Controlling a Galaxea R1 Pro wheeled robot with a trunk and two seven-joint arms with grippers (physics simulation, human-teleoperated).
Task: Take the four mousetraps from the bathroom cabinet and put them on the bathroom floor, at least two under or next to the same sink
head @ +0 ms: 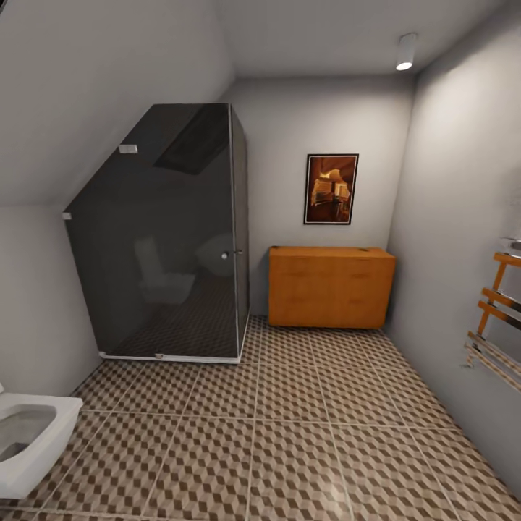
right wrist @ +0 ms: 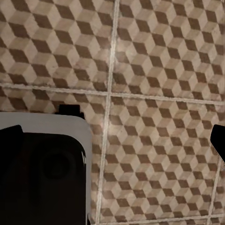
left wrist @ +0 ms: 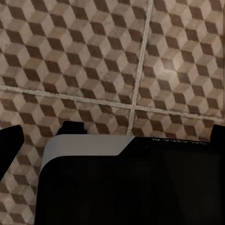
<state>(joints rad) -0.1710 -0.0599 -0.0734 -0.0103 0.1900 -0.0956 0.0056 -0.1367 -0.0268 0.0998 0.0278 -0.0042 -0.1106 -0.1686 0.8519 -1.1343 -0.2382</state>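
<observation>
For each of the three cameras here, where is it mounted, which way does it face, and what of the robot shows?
Head view: on the robot's head, facing across the bathroom floor to the cabinet, the dark glass shower left of it.
Left wrist view: near the left gripper, facing down at the tiles; dark robot body in view.
Right wrist view: near the right gripper, facing down; dark robot part in view.
Shared: the cube-patterned tiles.

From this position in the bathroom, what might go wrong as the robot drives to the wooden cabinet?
1. The towel rail sticks out from the right wall; a path hugging that side may clip it.
2. The glass shower corner stands close to the cabinet, so the approach is narrow.
3. The toilet sits low at the left, where a turning base could bump it.
No mousetraps are visible yet, so they may need a search.
</observation>
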